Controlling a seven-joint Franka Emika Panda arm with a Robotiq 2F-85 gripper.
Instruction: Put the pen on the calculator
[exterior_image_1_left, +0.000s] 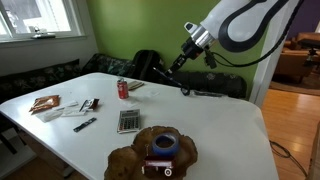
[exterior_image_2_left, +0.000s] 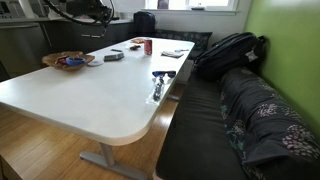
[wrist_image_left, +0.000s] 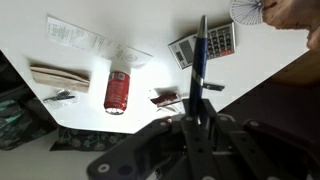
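Wrist view, left to right: pale printed papers (wrist_image_left: 75, 35) lie on the white tabletop (wrist_image_left: 150, 25), then a red drink can (wrist_image_left: 117, 90) standing upright. Next, the gripper (wrist_image_left: 197, 105) comes in from the near edge, its fingers clamped together on the thin dark stick pen (wrist_image_left: 201, 55). The pen's far end crosses in front of the flat grey calculator (wrist_image_left: 217, 41) at the right. In an exterior view the gripper (exterior_image_1_left: 180, 60) hangs well above and beyond the calculator (exterior_image_1_left: 128, 121).
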